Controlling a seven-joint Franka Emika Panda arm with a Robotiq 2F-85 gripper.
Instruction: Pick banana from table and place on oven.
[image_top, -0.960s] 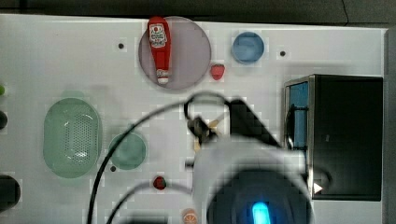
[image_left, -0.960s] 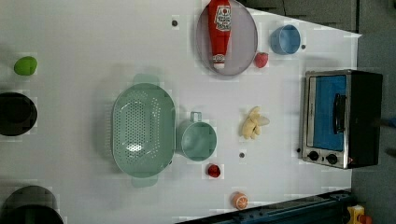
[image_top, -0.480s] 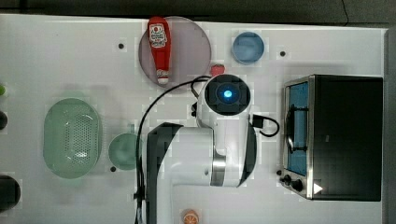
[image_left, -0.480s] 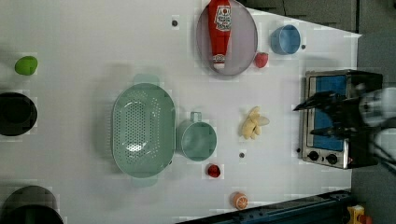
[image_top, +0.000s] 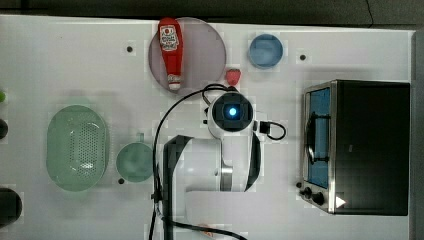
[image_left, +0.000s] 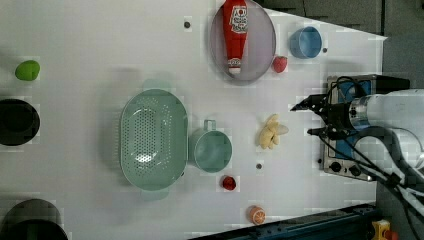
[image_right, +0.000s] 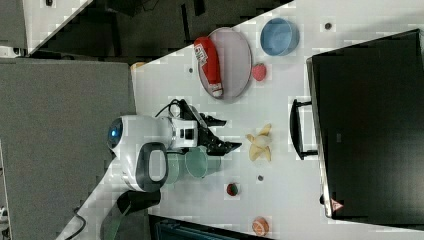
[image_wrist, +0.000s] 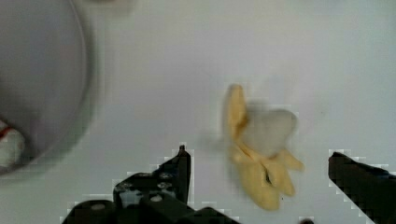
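The peeled banana (image_left: 271, 132) lies on the white table (image_top: 75, 65), a little way in front of the oven's (image_top: 370, 145) glass door. My gripper (image_left: 301, 120) hangs open above it, not touching. In the wrist view the banana (image_wrist: 261, 149) sits between the two dark fingertips (image_wrist: 182, 161) of the gripper (image_wrist: 259, 161). In the right view the gripper (image_right: 232, 133) points toward the banana (image_right: 260, 142), with the black oven (image_right: 370, 125) beyond. In the top view the arm's wrist (image_top: 231, 112) covers the banana.
A ketchup bottle (image_top: 170, 52) lies on a grey plate (image_top: 200, 50), with a strawberry (image_top: 232, 76) and a blue bowl (image_top: 266, 50) nearby. A green colander (image_top: 77, 147) and green cup (image_top: 134, 161) stand at the top view's left. An orange half (image_left: 257, 215) lies near the table edge.
The arm has moved down over the table; in the left view the open gripper has come in from the right to hang beside the banana. The banana has not moved.
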